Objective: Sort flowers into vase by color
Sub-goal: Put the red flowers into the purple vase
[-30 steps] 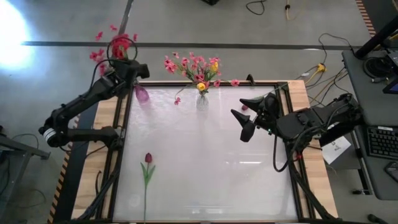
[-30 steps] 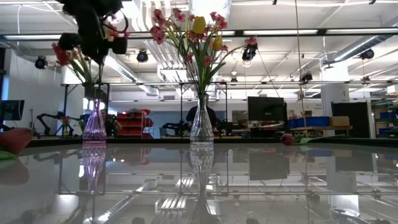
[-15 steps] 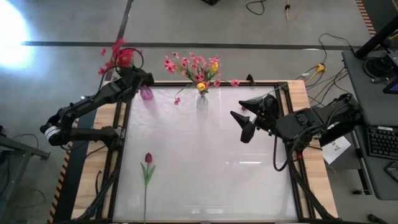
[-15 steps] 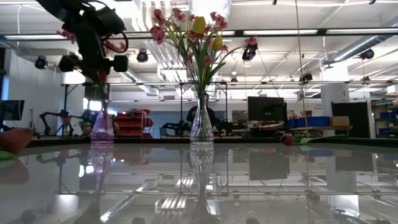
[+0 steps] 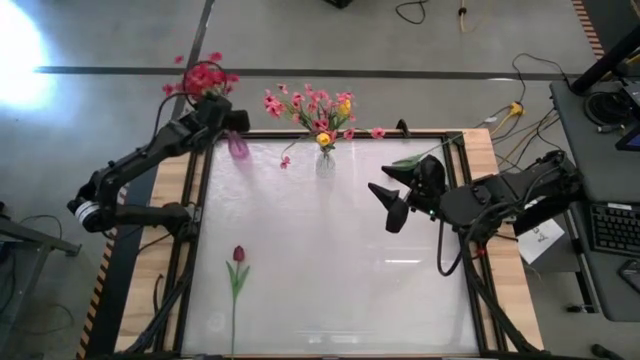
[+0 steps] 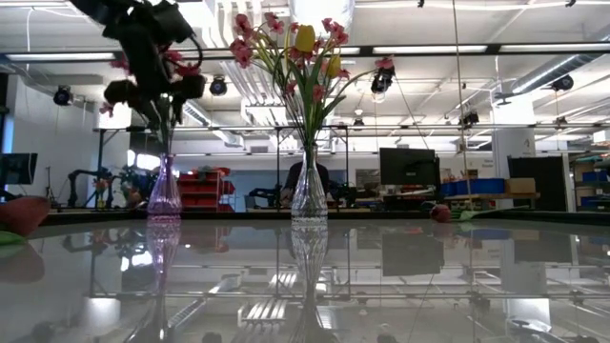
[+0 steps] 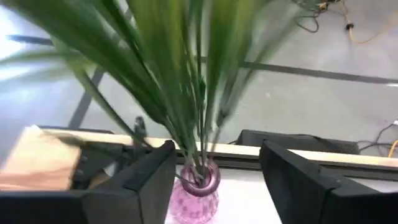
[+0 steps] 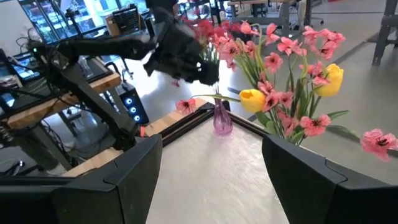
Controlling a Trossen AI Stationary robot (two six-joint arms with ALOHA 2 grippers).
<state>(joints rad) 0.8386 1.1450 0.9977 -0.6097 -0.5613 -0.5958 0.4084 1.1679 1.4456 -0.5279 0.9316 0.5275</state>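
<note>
left gripper (image 5: 228, 120): far left corner of the bench (image 5: 330, 290), over the purple vase (image 5: 238, 146); jaws spread apart either side of the green stems, gripping nothing
red flowers (image 5: 203, 77): bunch standing in the purple vase, stems in its neck, blossoms past the bench's far edge in the high view
purple vase: leans in the high view, upright in the low view, left of the clear vase
clear vase (image 5: 325, 160): far edge, middle; holds pink flowers (image 5: 300, 103) and yellow buds (image 5: 343, 106)
right gripper (image 5: 392, 193): hovers over right-centre of the bench, well apart from both vases; jaws open and empty
dark-red bud (image 5: 238, 255): single stem lying flat near front left of the bench
drooping pink blossom (image 5: 285, 161): on a stem from the clear vase, above the bench between the two vases
background: person seated behind the clear vase in the low view (image 6: 307, 181)
</note>
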